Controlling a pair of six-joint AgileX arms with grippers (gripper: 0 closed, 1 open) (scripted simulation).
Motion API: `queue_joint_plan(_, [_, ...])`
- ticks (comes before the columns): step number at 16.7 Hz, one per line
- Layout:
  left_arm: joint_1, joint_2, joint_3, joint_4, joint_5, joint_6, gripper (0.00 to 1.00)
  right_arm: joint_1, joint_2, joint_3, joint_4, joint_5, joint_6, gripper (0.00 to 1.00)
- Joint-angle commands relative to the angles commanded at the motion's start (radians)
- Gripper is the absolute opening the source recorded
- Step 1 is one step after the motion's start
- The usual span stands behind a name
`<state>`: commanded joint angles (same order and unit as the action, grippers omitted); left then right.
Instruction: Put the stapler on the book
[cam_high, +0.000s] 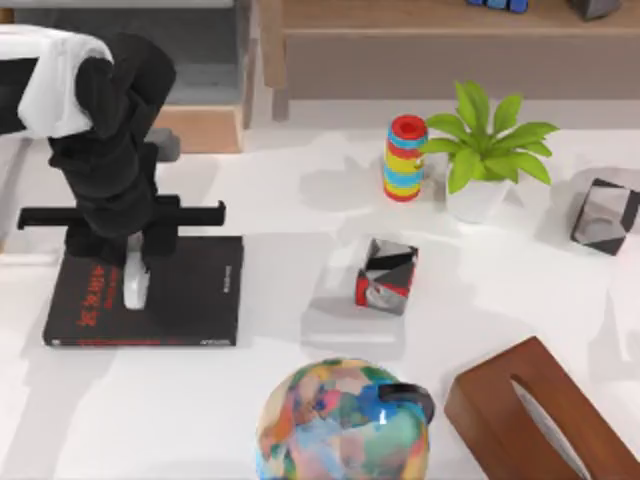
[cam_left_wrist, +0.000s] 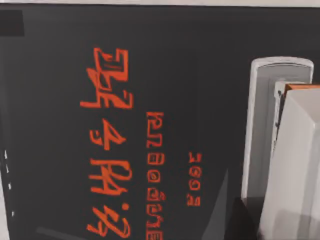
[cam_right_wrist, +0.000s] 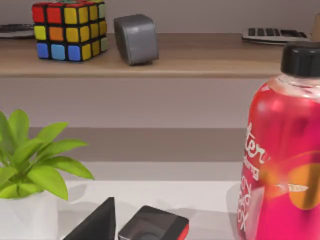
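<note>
The black book (cam_high: 190, 300) with red characters lies flat at the table's left side, and its cover (cam_left_wrist: 150, 100) takes up most of the left wrist view. The slim white stapler (cam_high: 135, 287) lies lengthwise over the book's left half, and it is also seen close up as the stapler (cam_left_wrist: 265, 135) low against the cover. My left gripper (cam_high: 135, 255) hangs straight down over the book, with its black fingers at the stapler's far end. Whether the stapler touches the cover cannot be told.
A red, grey and black cube (cam_high: 387, 276) sits mid-table. Behind it are a striped ring stack (cam_high: 404, 158), a potted plant (cam_high: 485, 150) and a dark cube (cam_high: 605, 215). A multicoloured round bottle (cam_high: 345, 420) and a brown wooden box (cam_high: 545, 415) stand at the front.
</note>
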<state>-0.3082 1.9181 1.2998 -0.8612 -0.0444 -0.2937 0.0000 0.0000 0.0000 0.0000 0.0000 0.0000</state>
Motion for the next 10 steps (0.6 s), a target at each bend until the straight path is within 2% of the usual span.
queue_joint_plan(9, [0.000,0.000,0.000,0.000,0.000,0.000,0.98,0.000,0.000,0.000,0.000,0.000,0.000,1.00])
queue_joint_plan(10, [0.000,0.000,0.000,0.000,0.000,0.000,1.00,0.000,0.000,0.000,0.000,0.000,0.000,1.00])
